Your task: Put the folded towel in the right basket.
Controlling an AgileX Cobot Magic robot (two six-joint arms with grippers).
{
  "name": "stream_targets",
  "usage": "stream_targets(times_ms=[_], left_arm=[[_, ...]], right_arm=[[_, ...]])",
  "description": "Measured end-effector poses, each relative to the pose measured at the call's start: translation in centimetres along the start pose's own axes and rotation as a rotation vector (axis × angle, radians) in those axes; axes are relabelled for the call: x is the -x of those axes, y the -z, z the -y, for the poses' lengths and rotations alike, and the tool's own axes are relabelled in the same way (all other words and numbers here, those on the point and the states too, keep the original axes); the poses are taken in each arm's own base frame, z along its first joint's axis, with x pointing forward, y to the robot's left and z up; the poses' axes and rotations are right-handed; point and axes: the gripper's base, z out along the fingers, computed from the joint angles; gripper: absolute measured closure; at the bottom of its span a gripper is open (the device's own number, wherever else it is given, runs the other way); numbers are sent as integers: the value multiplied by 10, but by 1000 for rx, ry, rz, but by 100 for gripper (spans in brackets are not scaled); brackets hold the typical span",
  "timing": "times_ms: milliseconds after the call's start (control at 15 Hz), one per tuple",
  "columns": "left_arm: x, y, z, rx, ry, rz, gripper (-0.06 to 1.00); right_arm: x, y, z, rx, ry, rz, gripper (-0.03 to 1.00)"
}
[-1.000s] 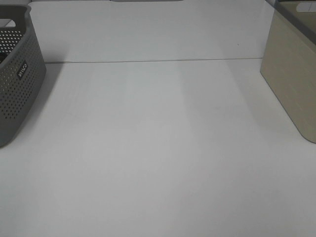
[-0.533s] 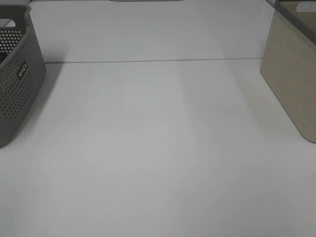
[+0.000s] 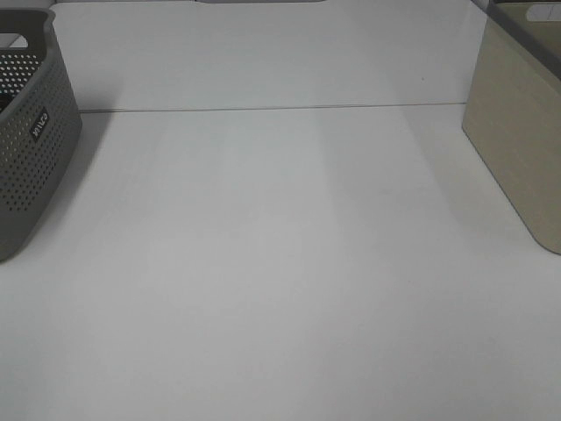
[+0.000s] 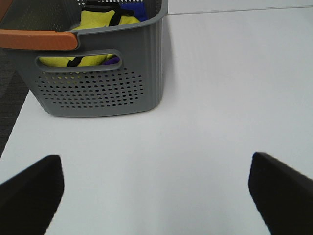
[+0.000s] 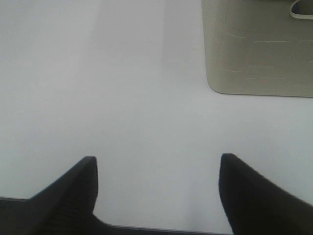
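White table [image 3: 280, 263], both baskets cropped, folded towel unseen

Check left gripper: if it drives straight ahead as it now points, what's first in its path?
Probably the grey perforated basket. The left gripper is open over bare table, basket ahead, slightly off-centre; depth unclear.

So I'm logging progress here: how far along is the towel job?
Nothing looks done. No towel lies on the white table; cloth, yellow and blue, shows only inside the grey perforated basket. Nothing is in hand: the left hand and right hand are open and empty. Left: picking a towel and placing it in the beige basket.
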Motion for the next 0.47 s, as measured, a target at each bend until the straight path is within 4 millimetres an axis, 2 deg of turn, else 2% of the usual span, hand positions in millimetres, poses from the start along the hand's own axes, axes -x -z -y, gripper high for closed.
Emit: stream_targets(times_ms=[467], left_arm=[[0, 0, 0, 0, 0, 0, -3]], right_arm=[[0, 0, 0, 0, 0, 1, 30]])
